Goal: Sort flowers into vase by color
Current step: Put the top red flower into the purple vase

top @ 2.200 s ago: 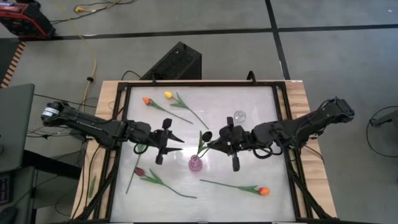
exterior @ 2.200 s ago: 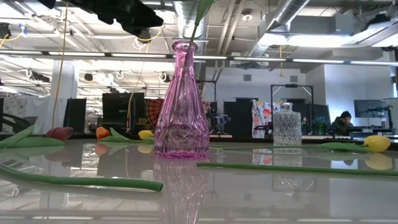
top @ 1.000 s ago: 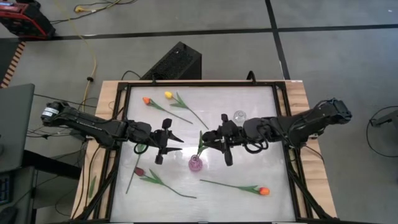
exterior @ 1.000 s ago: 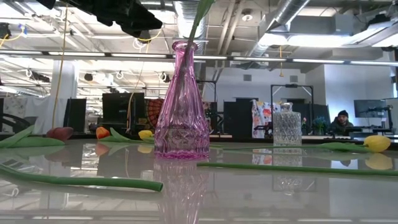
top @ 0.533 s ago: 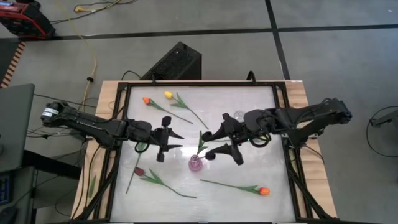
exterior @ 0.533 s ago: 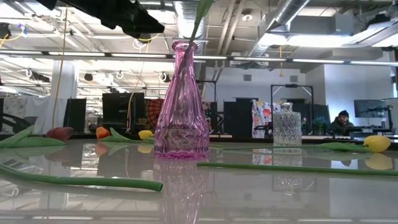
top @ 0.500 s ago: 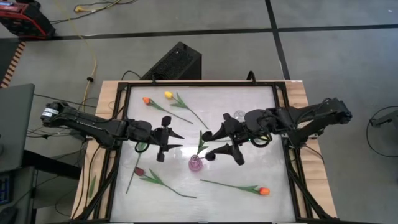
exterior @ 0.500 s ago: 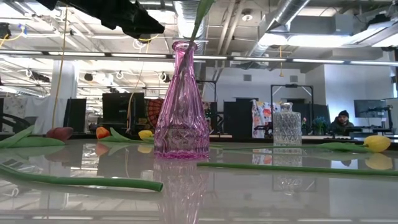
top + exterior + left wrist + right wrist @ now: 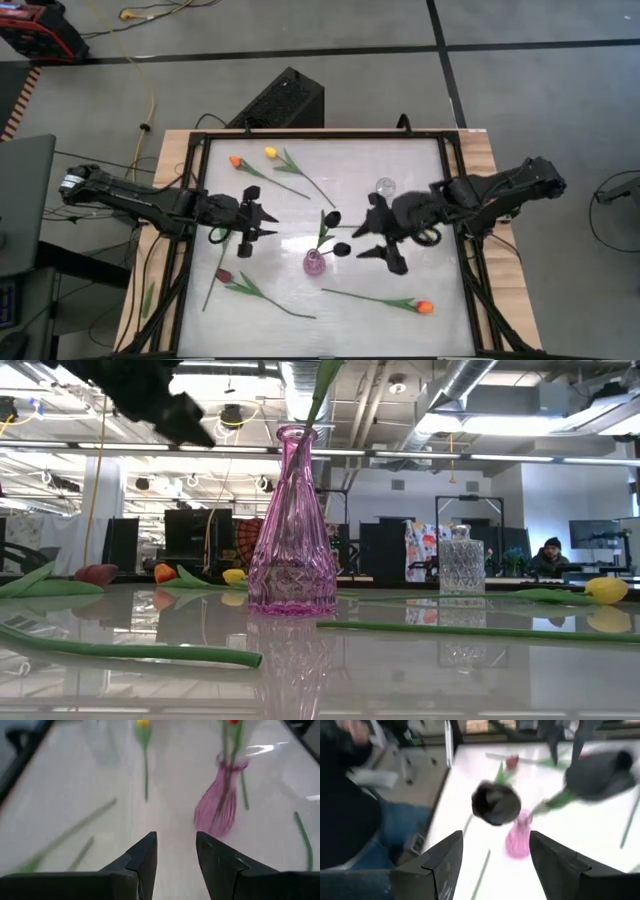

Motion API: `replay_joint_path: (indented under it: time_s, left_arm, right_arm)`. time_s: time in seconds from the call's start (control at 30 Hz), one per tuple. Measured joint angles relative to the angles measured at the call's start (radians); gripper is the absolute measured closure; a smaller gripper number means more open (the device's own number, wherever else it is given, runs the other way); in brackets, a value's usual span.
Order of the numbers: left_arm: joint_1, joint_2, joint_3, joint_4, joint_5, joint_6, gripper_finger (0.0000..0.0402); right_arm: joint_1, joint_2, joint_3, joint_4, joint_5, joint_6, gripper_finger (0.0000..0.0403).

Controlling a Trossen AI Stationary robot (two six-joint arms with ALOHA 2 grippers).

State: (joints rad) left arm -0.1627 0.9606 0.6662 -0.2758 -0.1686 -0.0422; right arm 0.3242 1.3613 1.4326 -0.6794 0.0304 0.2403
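Observation:
A pink vase (image 9: 314,262) stands mid-table with two dark tulips in it. Their heads (image 9: 331,217) (image 9: 341,249) lean toward the right, and the stems stick into its neck (image 9: 297,432). My left gripper (image 9: 262,222) hovers open to the left of the vase, with nothing between its fingers. My right gripper (image 9: 376,241) hovers open to the right of the vase, and its wrist view shows the dark heads (image 9: 495,802) beyond the fingers. An orange tulip (image 9: 235,161), a yellow tulip (image 9: 270,152), a maroon tulip (image 9: 223,275) and another orange tulip (image 9: 425,307) lie flat on the table.
A small clear glass vase (image 9: 385,186) stands at the far right of the pink one. A dark frame (image 9: 455,180) edges the white table. A long green stem (image 9: 130,650) lies near the front. A person's leg in blue (image 9: 390,832) shows beyond the table's front edge.
My right gripper has opened, let go of a dark tulip that now stays leaning in the pink vase, and drawn back toward the table's right edge. My left gripper has moved a little toward the left edge.

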Motion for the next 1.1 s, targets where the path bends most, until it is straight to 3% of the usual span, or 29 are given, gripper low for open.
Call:
replay_joint_path:
  time_s: [0.33,0.8,1.0,1.1]
  left_arm:
    - [0.000,0.015,0.000,-0.325,-0.101,-0.530,0.0274]
    - [-0.042,0.049,0.001,-0.586,0.145,-1.012,0.0274]
    - [-0.097,0.069,0.000,-0.735,0.145,-1.195,0.0274]
    - [-0.154,0.093,0.000,-0.733,0.134,-1.259,0.0274]
  right_arm:
    - [0.091,0.000,-0.122,0.010,0.188,0.011,0.0147]
    - [0.107,0.000,-0.314,0.131,0.199,0.030,0.0147]
    - [0.124,-0.001,-0.376,0.195,0.195,0.048,0.0147]
    - [0.128,0.000,-0.399,0.209,0.193,0.048,0.0147]
